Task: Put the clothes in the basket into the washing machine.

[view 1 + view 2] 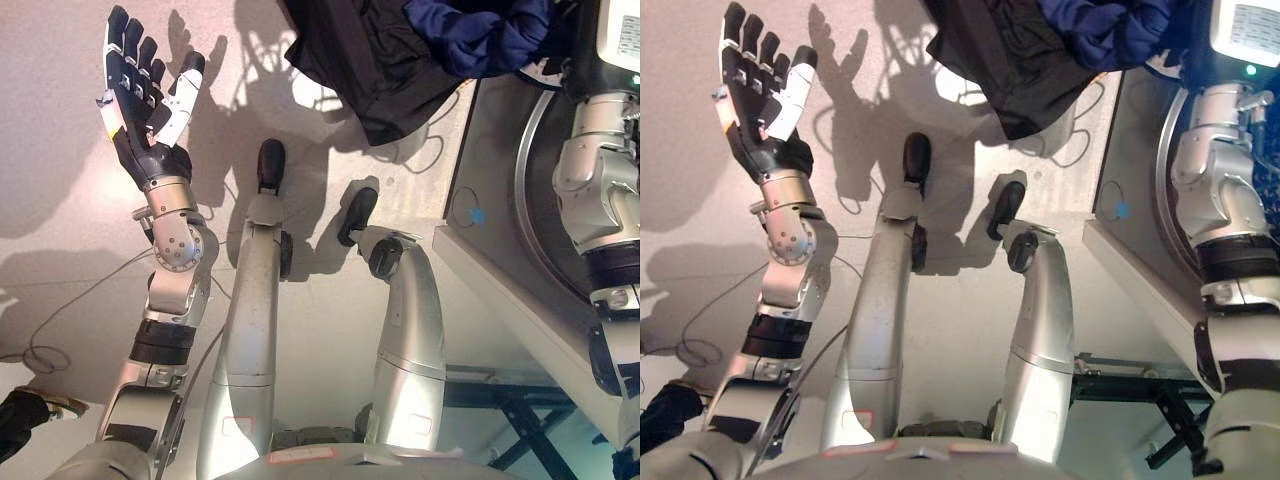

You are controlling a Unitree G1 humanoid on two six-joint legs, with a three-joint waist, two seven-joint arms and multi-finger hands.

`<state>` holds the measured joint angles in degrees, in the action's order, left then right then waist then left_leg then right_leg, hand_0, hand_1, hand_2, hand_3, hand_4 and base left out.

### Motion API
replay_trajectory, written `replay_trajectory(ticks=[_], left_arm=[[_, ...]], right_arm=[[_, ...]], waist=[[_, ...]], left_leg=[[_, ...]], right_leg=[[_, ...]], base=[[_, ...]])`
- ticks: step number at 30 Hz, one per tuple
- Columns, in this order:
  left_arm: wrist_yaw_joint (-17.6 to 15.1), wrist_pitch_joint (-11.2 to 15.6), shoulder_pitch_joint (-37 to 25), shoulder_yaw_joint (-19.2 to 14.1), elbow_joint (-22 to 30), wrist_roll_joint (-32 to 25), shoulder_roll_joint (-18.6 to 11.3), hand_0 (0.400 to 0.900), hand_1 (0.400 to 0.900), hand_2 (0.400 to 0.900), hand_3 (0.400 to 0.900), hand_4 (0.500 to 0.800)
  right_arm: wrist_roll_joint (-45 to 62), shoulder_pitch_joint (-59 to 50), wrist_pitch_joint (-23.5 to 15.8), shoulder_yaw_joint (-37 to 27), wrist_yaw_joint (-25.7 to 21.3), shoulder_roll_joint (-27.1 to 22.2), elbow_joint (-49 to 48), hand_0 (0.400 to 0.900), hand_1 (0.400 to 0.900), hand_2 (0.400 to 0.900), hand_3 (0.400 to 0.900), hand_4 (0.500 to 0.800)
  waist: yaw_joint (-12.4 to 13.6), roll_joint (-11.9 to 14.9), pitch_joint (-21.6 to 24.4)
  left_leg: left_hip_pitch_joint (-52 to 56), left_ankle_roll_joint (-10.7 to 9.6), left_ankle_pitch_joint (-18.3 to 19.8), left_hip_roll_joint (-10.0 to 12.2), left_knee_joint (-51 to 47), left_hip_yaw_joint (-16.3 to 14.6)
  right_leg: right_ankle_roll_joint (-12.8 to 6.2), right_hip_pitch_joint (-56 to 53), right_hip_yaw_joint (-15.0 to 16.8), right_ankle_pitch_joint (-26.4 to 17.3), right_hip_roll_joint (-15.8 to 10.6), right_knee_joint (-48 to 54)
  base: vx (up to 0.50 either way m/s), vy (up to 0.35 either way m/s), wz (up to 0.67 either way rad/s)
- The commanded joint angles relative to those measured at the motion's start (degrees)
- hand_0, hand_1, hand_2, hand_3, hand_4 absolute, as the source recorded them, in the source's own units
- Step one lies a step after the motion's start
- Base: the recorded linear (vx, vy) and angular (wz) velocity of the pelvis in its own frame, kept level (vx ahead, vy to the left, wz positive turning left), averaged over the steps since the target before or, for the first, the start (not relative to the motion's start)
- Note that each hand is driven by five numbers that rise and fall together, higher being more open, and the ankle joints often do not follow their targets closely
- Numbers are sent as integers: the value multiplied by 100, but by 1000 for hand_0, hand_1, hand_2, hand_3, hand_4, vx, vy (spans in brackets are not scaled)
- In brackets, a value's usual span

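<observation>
**Q:** So what's being shown on the left side?

**A:** The left hand (pixel 145 95) is held up over the floor (pixel 60 150), palm toward the camera, fingers spread straight and nothing gripped. No clothing is touched by it.

**Q:** And the laundry?

**A:** A black garment (pixel 375 70) is seen hanging at the top edge, with a dark blue garment (pixel 480 35) bunched just beside it, partly on top of it. The blue one is held up near the washing machine (pixel 500 200), whose grey front and round door ring are seen on the right. The basket can't be made out in either view.

**Q:** Right hand?

**A:** The right arm is seen, reaching up along the machine's door toward the blue cloth. The hand is at the top, but its fingers can't be judged.
</observation>
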<state>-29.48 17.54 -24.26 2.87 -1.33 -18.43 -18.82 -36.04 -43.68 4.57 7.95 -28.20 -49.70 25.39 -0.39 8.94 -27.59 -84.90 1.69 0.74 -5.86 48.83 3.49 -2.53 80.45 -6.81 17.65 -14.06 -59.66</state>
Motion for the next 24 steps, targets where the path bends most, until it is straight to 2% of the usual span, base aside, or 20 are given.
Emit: replay_trajectory(ticks=[1, 7, 20, 24], left_arm=[[35, 364, 528, -239, 306, 437, 11, 900, 900, 900, 900, 800], [147, 311, 638, -374, 320, 456, -14, 900, 900, 900, 900, 800], [267, 190, 752, -488, 251, 573, -87, 900, 900, 900, 900, 800], [307, 228, 769, -364, 214, 561, -159, 900, 900, 900, 900, 800]], right_arm=[[-360, 425, 115, -262, -216, -411, -88, 400, 400, 400, 400, 500], [-709, 886, 293, -338, 52, -878, 340, 400, 400, 400, 400, 500], [-778, 1868, 512, -546, 337, -1316, 1456, 400, 400, 400, 400, 500], [-829, 1833, 570, -133, 359, -1471, 2411, 400, 400, 400, 400, 500]], waist=[[-40, 146, 856], [-120, 200, 926], [-278, 322, 991], [-224, 345, 1003]], left_leg=[[57, -238, 810, -51, 121, 408], [124, -237, 838, -6, 73, 399], [299, -262, 831, 117, -84, 420], [356, -282, 819, 160, -125, 428]], right_leg=[[-194, 269, 112, -432, 270, 347], [-223, 179, 99, -426, 302, 439], [-249, -9, 36, -455, 370, 601], [-257, -61, 19, -474, 377, 643]], base=[[6, 17, -9], [12, 10, -6], [13, 4, -5], [2, -2, -2]])
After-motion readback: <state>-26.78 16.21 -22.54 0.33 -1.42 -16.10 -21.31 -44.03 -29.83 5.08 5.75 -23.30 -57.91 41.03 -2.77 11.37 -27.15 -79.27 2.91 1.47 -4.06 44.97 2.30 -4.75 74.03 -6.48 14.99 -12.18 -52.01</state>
